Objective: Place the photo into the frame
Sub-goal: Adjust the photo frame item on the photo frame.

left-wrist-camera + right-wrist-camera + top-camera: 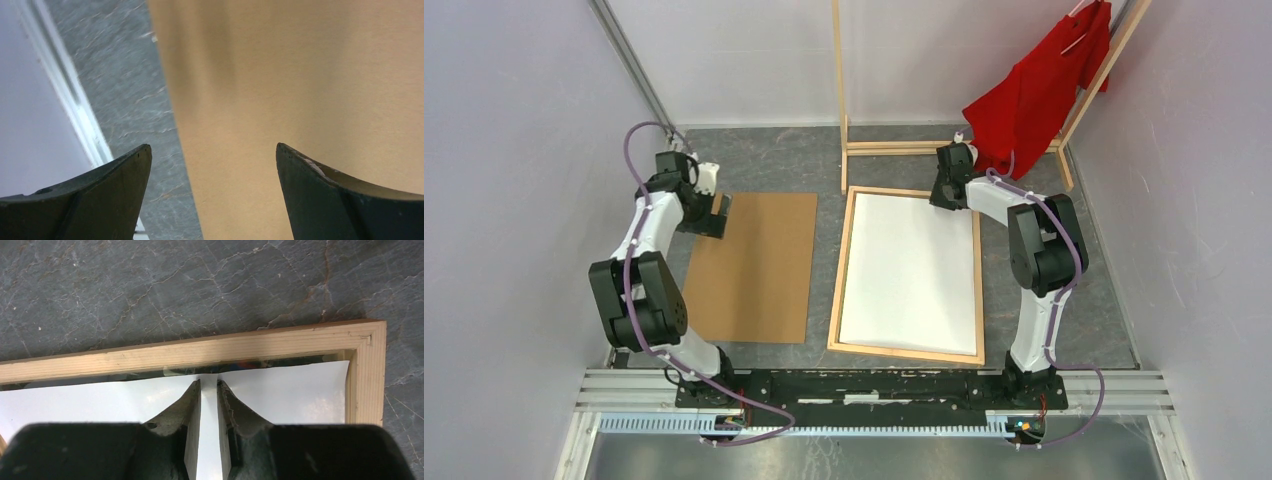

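Observation:
The photo (909, 270) lies white side up inside the light wood frame (840, 270) on the grey table, right of centre. My right gripper (946, 200) is down at the photo's far edge near the frame's far right corner. In the right wrist view its jaws (208, 382) are almost closed, with a thin gap over the white paper (290, 390) just short of the frame rail (200, 352). My left gripper (714, 215) is open over the left edge of the brown cardboard backing board (754, 270). In the left wrist view it (214, 147) straddles that board's edge (300, 75).
A tall wooden clothes rack (839, 90) with a red shirt (1034, 100) stands at the back, its base close behind the frame and my right gripper. Walls close in on the left, right and back. A metal rail (874, 385) runs along the near edge.

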Robot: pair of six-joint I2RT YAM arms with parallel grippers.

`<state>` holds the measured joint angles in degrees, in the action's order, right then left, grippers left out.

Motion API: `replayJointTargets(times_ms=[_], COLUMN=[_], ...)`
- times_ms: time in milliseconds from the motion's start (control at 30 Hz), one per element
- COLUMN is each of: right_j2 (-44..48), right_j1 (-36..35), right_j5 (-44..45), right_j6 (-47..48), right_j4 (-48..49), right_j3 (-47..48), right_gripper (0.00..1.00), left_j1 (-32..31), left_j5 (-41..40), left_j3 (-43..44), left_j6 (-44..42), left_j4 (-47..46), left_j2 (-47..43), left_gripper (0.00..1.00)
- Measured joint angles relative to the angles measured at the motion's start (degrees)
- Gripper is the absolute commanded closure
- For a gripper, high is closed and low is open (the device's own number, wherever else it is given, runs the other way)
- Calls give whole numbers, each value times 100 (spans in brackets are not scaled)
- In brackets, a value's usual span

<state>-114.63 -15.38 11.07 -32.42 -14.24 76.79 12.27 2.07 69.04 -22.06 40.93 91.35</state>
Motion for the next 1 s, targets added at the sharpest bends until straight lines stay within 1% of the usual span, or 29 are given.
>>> replayJointTargets(times_ms=[100,200,300,433,667,833,1000], right_j2=[0,-24,-162,-297,-319,-313,-354], right_j1=[-2,-4,-22,-37,-42,-142,-374], right_j5=[0,4,42,101,107,105,98], right_j6=[42,76,129,195,236,251,256], right_j4=[0,-68,-284,-398,-452,-494,-673], right_j3=[0,61,284,444,483,516,861], right_gripper=[76,76,77,78,79,79,78], left_j1=[-424,-1034,-1788,-2402,-2791,-2964,-3132], left_j5=[-4,-17,7,59,48,-9,-35], left_j3=[-33,-44,-44,20,481,1099,1628], left_j6=[0,2,7,15,103,286,387], left_j4=[-4,-11,-35,-28,-42,-85,-101], left_j2=[0,-2,0,118,855,1585,2070], left_gripper=[0,0,0,0,0,0,0])
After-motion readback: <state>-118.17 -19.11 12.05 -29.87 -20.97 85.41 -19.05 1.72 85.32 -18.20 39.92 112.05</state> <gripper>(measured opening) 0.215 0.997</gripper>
